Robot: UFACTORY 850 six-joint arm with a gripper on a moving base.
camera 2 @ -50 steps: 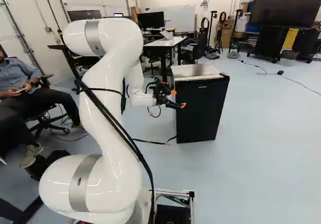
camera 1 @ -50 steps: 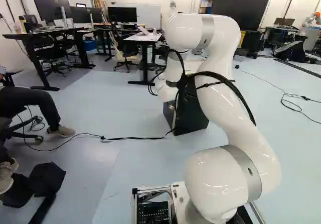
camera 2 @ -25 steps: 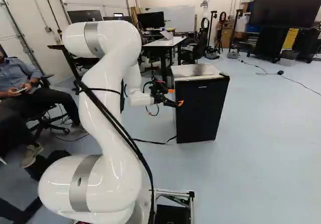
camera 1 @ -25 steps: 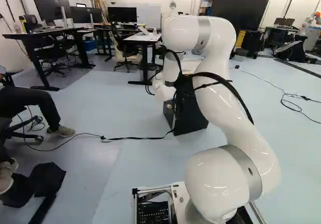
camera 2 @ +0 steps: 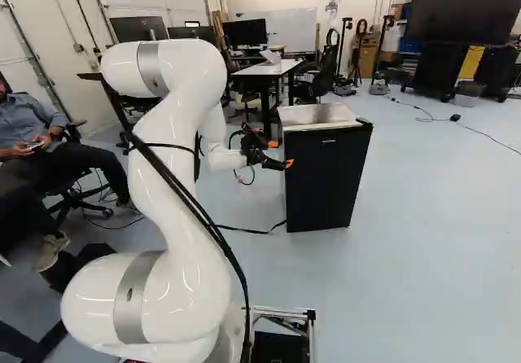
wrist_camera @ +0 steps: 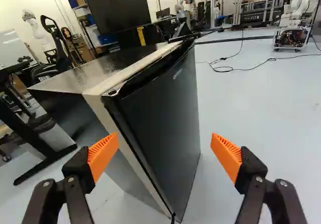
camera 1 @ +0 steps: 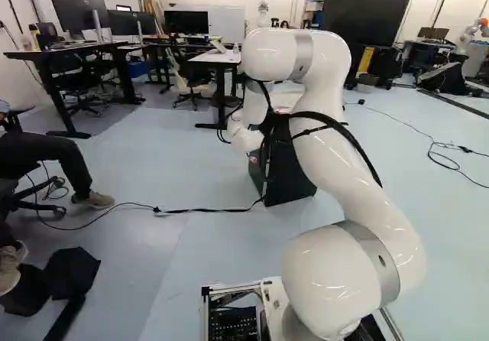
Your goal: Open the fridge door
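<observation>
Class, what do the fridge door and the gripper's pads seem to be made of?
Fridge door: probably painted metal, perhaps plastic; dark and smooth, with a soft sheen.
Pads: likely rubber or flexible plastic; matte orange, finely ribbed.

fridge (wrist_camera: pixel 168 118) ahead, open floor (wrist_camera: pixel 256 98) beside it

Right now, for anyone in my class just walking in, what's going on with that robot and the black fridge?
A white robot arm is reaching toward a small black fridge, which it is meant to open. Its gripper is open, the two orange-padded fingers apart, with the fridge ahead of them. It is gripping nothing, and the fridge door looks closed, so the opening has yet to begin.
</observation>
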